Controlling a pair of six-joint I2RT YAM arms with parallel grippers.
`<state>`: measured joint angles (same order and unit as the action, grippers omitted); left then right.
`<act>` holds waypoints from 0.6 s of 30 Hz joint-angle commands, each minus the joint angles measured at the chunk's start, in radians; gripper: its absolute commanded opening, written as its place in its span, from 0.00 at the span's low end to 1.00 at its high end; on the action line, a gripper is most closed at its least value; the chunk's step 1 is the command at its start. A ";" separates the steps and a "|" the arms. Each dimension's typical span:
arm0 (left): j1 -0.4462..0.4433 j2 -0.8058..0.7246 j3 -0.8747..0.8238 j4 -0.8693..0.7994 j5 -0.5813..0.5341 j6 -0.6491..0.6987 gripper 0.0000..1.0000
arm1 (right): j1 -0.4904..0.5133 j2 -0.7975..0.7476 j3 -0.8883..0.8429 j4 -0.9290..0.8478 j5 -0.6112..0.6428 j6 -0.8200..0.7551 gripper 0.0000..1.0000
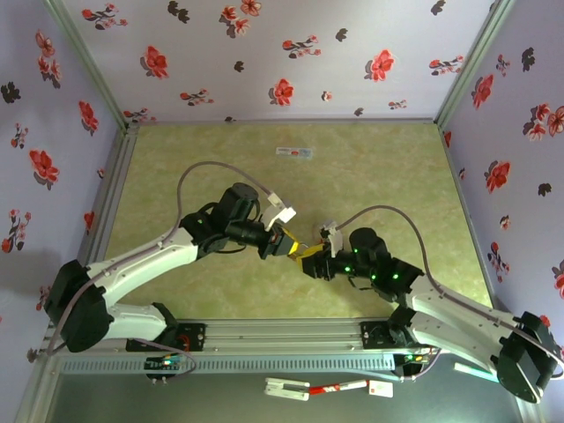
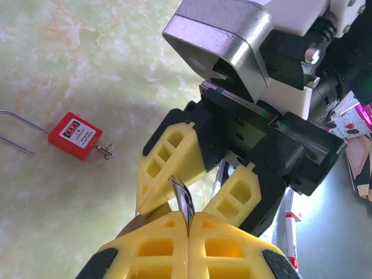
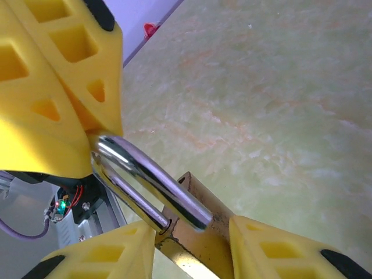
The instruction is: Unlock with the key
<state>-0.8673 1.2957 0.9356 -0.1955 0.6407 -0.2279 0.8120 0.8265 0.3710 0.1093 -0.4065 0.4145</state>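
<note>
A brass padlock (image 3: 204, 247) hangs above the table where the two arms meet (image 1: 306, 254). My right gripper (image 3: 192, 232) is shut on its brass body, one yellow finger on each side. The silver shackle (image 3: 152, 174) stands swung open: its thick free end is out of the body, beside the bare hole. My left gripper (image 2: 189, 218) is shut on the bend of the shackle (image 2: 182, 196). The left gripper's fingers (image 3: 70, 75) pinch the bend at the upper left of the right wrist view. The right gripper's fingers (image 2: 168, 157) face the left wrist camera. The padlock's underside is hidden.
A red padlock (image 2: 74, 135) with a long thin wire shackle and a small ring lies on the green table. A small white-and-red item (image 1: 295, 152) lies at the back. A marker (image 1: 339, 386) and white pieces rest on the front ledge. Floral walls enclose three sides.
</note>
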 commanded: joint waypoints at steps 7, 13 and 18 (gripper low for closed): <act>-0.004 0.030 0.055 0.030 0.084 0.025 0.00 | 0.020 0.013 -0.009 0.127 -0.004 -0.008 0.28; -0.005 0.044 0.056 0.041 0.085 0.024 0.00 | 0.038 0.020 -0.010 0.144 -0.010 0.004 0.21; -0.004 0.058 0.063 0.040 0.093 0.025 0.00 | 0.044 0.027 -0.008 0.154 -0.004 0.014 0.16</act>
<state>-0.8589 1.3479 0.9535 -0.1951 0.6483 -0.2249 0.8455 0.8497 0.3592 0.1658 -0.4191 0.4129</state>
